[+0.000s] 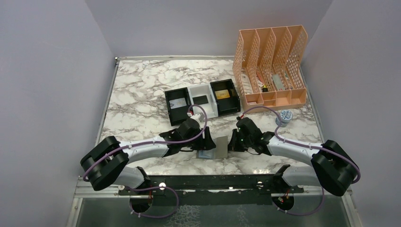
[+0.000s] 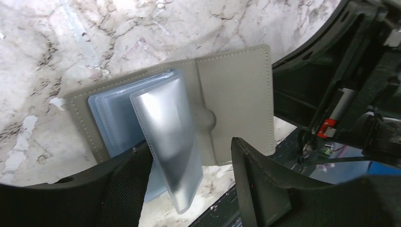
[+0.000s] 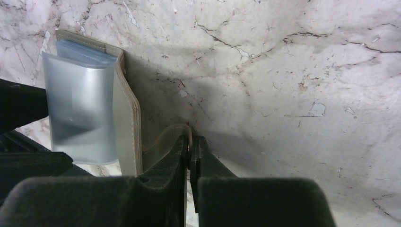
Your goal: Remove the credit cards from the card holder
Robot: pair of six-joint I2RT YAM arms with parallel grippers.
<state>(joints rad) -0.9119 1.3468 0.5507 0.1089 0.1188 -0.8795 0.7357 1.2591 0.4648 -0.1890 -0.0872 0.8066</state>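
- Card holder (image 2: 236, 94) lies open on the marble table (image 2: 142, 28), near the front edge and between the two arms, with its blue-grey sleeves facing up.
- Right gripper (image 3: 189, 146): fingers shut tight on the holder's grey edge, pinning that half.
- Left gripper (image 2: 189, 146): fingers apart, straddling one sleeve (image 2: 165, 132) that tilts up off the stack. One finger looks to touch its edge; the other is clear of it.
- No card edge shows, so cannot tell if a card sits in that sleeve. One gold card (image 1: 223, 94) lies in the tray (image 1: 166, 101), well apart.
- Risk: closing on the sleeve alone grabs plastic, not card. A pull could then crease it or tear it at the spine.
- Risk: slick plastic slips from the fingers and the sleeve flops back flat.
- Risk: the right pinch is on a thin edge. If it slips, a left pull drags the whole holder toward the table's edge.
- Risk: the grippers work very near each other, so a sideways move may knock them together.
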